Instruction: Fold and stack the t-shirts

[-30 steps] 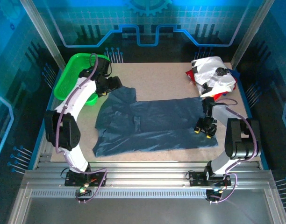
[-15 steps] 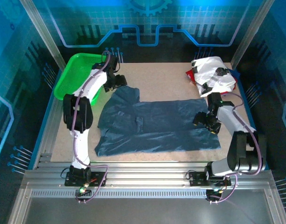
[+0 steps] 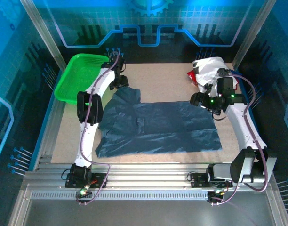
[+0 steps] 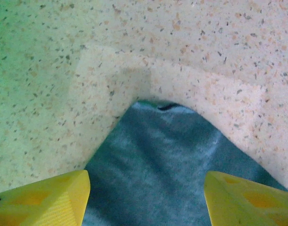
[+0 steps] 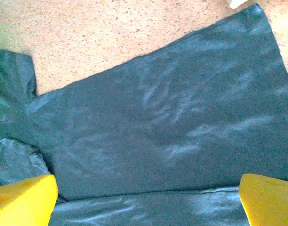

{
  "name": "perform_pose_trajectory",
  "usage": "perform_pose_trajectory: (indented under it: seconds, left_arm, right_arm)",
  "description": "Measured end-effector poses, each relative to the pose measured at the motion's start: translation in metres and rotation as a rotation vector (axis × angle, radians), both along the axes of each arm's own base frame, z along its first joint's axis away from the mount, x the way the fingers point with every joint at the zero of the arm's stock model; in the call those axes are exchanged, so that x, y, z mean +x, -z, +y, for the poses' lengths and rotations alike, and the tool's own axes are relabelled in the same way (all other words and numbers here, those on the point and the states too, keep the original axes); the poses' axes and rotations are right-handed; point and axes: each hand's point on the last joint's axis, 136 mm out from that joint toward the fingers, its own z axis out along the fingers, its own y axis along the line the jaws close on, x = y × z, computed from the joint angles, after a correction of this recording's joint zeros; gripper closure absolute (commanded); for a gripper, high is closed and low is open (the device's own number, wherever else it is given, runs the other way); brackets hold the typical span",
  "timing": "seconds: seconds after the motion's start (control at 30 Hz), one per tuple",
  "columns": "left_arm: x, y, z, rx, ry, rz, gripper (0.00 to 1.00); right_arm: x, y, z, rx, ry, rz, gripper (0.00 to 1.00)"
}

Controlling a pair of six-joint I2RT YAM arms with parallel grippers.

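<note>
The slate-blue t-shirt [image 3: 153, 125] lies partly folded on the desk [image 3: 163, 80], just right of the green basket [image 3: 68, 80]; the white and red t-shirts [image 3: 212, 73] are heaped farther right. The left fingers [image 4: 45, 197] and right fingers [image 5: 21, 197] stand apart, holding nothing.

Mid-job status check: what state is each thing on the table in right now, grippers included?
Dark blue t-shirt: lying flat, partly folded up.
White and red t-shirts: crumpled heap, far right corner.
Green basket: upright, far left, looks empty.
Left gripper: open, over the blue shirt's sleeve tip.
Right gripper: open, above the blue shirt, holding nothing.
</note>
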Motion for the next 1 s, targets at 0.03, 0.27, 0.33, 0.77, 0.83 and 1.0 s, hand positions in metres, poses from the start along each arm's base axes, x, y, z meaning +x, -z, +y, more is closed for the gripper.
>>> perform_pose_trajectory:
  seconds: [0.03, 0.27, 0.33, 0.77, 0.83, 1.0]
  left_arm:
    - [0.004, 0.001, 0.000, 0.001, -0.001, -0.006, 0.36]
    - [0.013, 0.019, 0.005, 0.005, -0.016, 0.005, 0.38]
    - [0.014, 0.024, 0.007, 0.006, -0.022, 0.012, 0.39]
    - [0.033, 0.029, 0.008, -0.011, -0.039, -0.033, 0.42]
    - [0.035, 0.031, 0.006, -0.025, -0.044, -0.036, 0.43]
    - [0.037, 0.035, 0.003, -0.049, -0.047, -0.037, 0.61]
  right_arm:
    - [0.001, 0.000, 0.001, 0.002, -0.005, 0.000, 0.00]
    - [0.003, 0.005, 0.004, 0.010, -0.030, 0.017, 0.00]
    - [0.003, 0.006, 0.004, 0.009, -0.036, 0.020, 0.00]
    - [0.009, 0.028, 0.001, 0.016, -0.045, 0.081, 0.02]
    - [0.010, 0.033, 0.002, 0.021, -0.052, 0.094, 0.02]
    - [0.012, 0.042, 0.002, 0.023, -0.058, 0.122, 0.02]
